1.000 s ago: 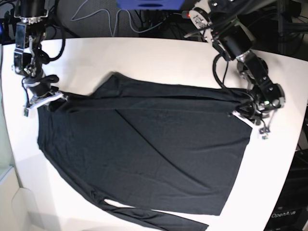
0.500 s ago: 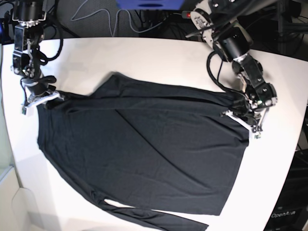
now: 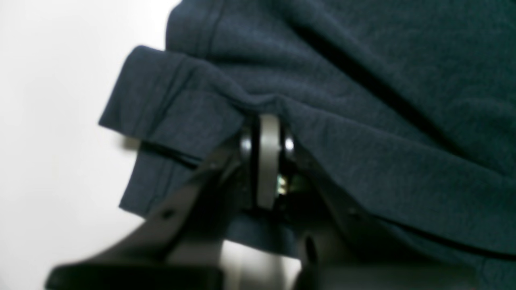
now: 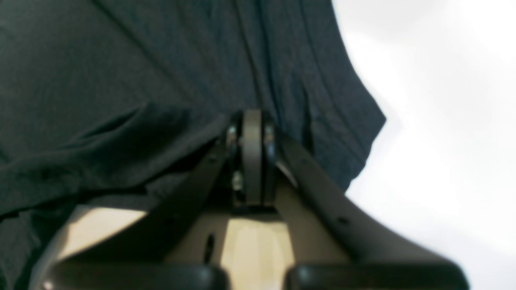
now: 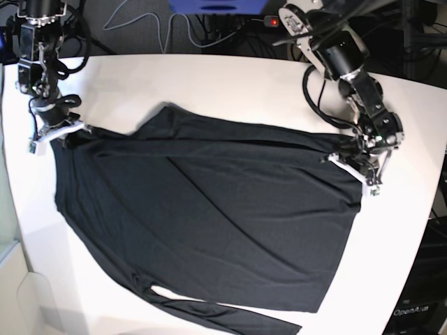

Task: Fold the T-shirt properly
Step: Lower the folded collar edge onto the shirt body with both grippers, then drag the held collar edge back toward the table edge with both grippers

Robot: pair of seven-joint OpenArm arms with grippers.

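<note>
The black T-shirt (image 5: 209, 209) lies spread flat on the white table (image 5: 230, 84), one long sleeve trailing toward the front edge. My left gripper (image 5: 351, 162) is shut on the shirt's right corner; in the left wrist view the left gripper (image 3: 268, 121) pinches a folded hem of the T-shirt (image 3: 363, 80). My right gripper (image 5: 61, 132) is shut on the shirt's far-left corner; in the right wrist view the right gripper (image 4: 250, 117) pinches the cloth of the T-shirt (image 4: 121, 80) near its edge.
Cables (image 5: 160, 28) and dark equipment lie beyond the table's far edge. White table surface shows on all sides of the shirt. A pale object (image 5: 28, 307) stands at the front left corner.
Both grippers have moved toward the far edge with their shirt corners, the left one also inward. The shirt's top edge has shifted slightly with them.
</note>
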